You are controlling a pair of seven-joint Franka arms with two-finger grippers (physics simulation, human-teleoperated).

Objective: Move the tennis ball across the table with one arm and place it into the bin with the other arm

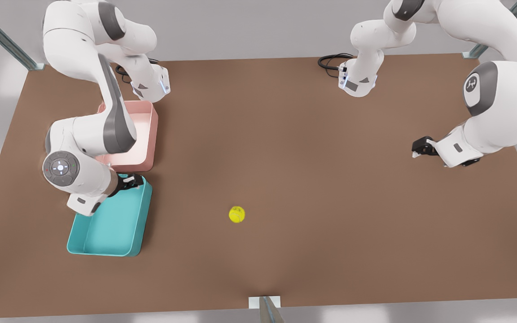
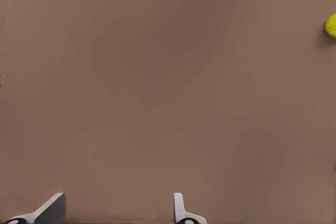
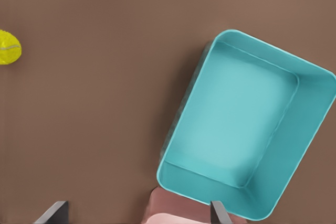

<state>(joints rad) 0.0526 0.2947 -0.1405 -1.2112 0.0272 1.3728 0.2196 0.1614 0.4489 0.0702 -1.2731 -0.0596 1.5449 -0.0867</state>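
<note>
Brown and flat, the table (image 1: pixel 285 134) carried everything. In the front view, the tennis ball (image 1: pixel 237 214) lay alone on the bare table, nearer the near edge than the far one. The bin (image 1: pixel 139 224) sat close to the front view's left edge, just beside a pink tub (image 1: pixel 148 134). The right gripper (image 1: pixel 129 182) hung over the bin's far corner. The left gripper (image 1: pixel 420 148) hung over bare table near the front view's right edge, well apart from the ball.

In the left wrist view, the left gripper's fingers (image 2: pixel 52 208) were spread wide with nothing between them. The ball (image 2: pixel 331 25) lay far off.

In the right wrist view, the right gripper's fingers (image 3: pixel 52 211) were wide apart too. The bin (image 3: pixel 310 129) had nothing in it, and the ball (image 3: pixel 9 47) lay on the table away from it.
</note>
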